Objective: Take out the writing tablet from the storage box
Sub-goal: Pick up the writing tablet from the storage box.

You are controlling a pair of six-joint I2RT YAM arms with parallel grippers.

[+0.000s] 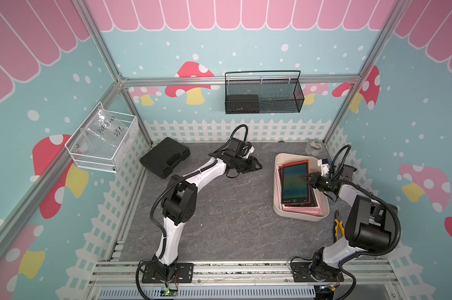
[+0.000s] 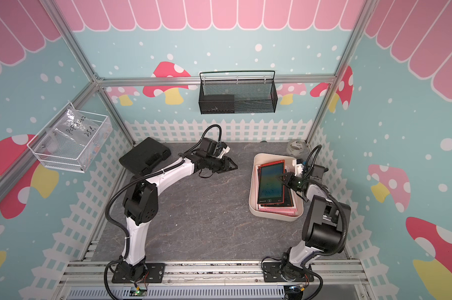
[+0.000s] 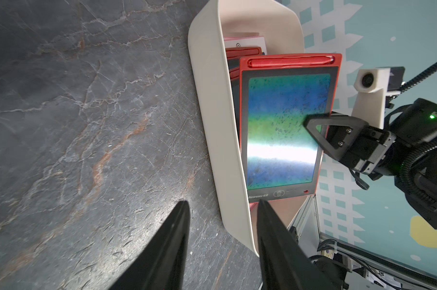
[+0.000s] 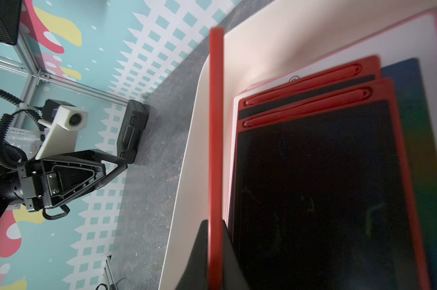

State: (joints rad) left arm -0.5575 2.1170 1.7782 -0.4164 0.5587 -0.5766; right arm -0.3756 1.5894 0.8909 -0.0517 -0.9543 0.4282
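**Here, a red tablet pinched by one long edge over the box**

The right gripper (image 1: 306, 178) is clamped shut on the writing tablet (image 1: 295, 181), with one finger on the screen side and one on the back, about midway along a long edge. The tablet tilts above the other tablets and is within the outline of the storage box (image 1: 300, 216). The box sits by the right edge of the worktop, toward its back corner. Whether the tablet's far long edge rests on anything cannot be told.

It looks light, thin and stiff. The frame is smooth plastic and likely slippery, and the glossy screen probably marks under pressure. The frame is therefore the safer place to hold, and a mid-edge grip should keep the slab from swinging. So narrow a pinch could let it pivot or slide.

The left gripper (image 1: 258, 166) hangs over the middle of the worktop with its fingers partly apart, holding nothing.

Under the held tablet, the box holds a stack of two more red-framed tablets (image 4: 312, 188) with dark screens, lying on larger pink-edged ones (image 1: 300, 209).

On the back wall, the black mesh basket (image 1: 263, 96) holds a dark block at one end. On the left wall, the white wire basket (image 1: 102, 140) holds a clear bag with handwriting on it.
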